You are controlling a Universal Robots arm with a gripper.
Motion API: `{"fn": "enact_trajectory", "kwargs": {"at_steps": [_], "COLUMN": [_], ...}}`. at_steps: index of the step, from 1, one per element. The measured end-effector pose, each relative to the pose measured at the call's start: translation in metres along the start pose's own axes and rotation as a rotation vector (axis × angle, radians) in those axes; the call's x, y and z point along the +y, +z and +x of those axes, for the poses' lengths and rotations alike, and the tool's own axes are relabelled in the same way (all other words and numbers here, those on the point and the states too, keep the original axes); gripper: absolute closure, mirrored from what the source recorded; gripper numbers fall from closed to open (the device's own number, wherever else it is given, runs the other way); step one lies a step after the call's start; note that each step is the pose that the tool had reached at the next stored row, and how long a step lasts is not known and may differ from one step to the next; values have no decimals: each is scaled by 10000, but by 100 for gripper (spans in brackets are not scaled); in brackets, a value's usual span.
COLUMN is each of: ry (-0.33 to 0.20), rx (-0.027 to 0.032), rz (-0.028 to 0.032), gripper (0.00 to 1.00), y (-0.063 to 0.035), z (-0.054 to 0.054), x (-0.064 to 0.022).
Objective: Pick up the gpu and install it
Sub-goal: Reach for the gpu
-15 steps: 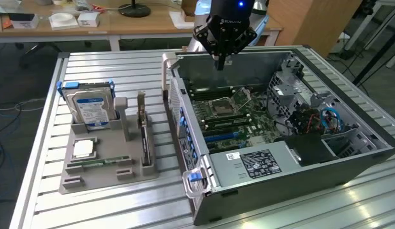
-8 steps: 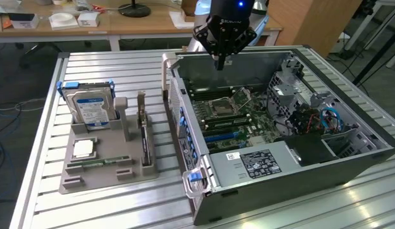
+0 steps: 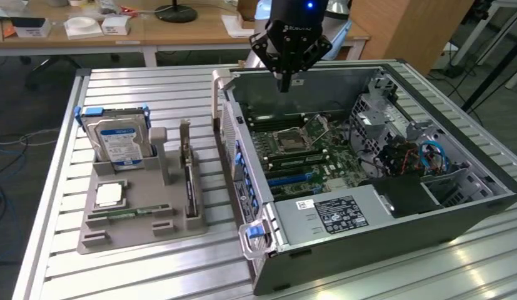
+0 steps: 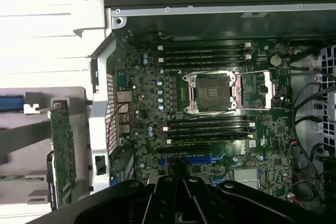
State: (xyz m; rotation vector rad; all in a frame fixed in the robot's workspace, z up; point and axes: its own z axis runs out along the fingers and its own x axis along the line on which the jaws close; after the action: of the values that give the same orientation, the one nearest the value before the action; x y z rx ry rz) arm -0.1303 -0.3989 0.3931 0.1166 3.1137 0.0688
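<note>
1. Hovering over the inside of the case (image 3: pixel 458 219), the gripper (image 3: pixel 283 86) is shown with its jaws closed together and nothing held between them.
2. The gpu (image 3: pixel 188 175) is seen standing on its long edge in the tray (image 3: pixel 100 240), between the hard drive (image 3: pixel 116 144) and the case. It is untouched and well apart from the gripper.
3. In the wrist view, the pale bracket (image 4: pixel 52 105) is seen at one end of the card, and the board (image 4: pixel 157 103) inside the case lies below the gripper.
4. The step in hand is judged to be the reach toward the card, as no pickup has been made.
5. For a sound grasp, the jaws would best be opened before any descent and set across the card's thin thickness, not along its length.
6. The upper edge is probably best taken near its middle, so that the card is not tipped toward either end when raised. Bare board should be gripped rather than the mounted parts.
7. A straight upward pull is advised, since the card is held between tray posts and a sideways pull could jam it.
8. Care is needed on both sides, because the hard drive and the case wall stand near the card.
</note>
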Motion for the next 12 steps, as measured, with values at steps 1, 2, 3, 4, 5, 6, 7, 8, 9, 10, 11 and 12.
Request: {"fn": "enact_trajectory", "kwargs": {"at_steps": [1, 2, 3, 4, 5, 6, 7, 8, 9, 10, 11, 12], "ry": [1, 0, 0, -1, -1, -1, -1, -1, -1, 1, 0, 0], "rx": [0, 0, 1, 0, 0, 0, 0, 0, 0, 0, 1, 0], "rz": [-1, 0, 0, 0, -1, -1, 0, 0, 0, 0, 0, 0], "gripper": [89, 89, 89, 89, 89, 89, 89, 89, 89, 89, 89, 89], "y": [0, 0, 0, 0, 0, 0, 0, 0, -1, 0, -1, 0], "z": [14, 26, 38, 51, 64, 78, 93, 110, 125, 141, 158, 176], "x": [-1, -2, -3, -4, -5, -6, -7, -8, -9, -11, -12, -13]}}
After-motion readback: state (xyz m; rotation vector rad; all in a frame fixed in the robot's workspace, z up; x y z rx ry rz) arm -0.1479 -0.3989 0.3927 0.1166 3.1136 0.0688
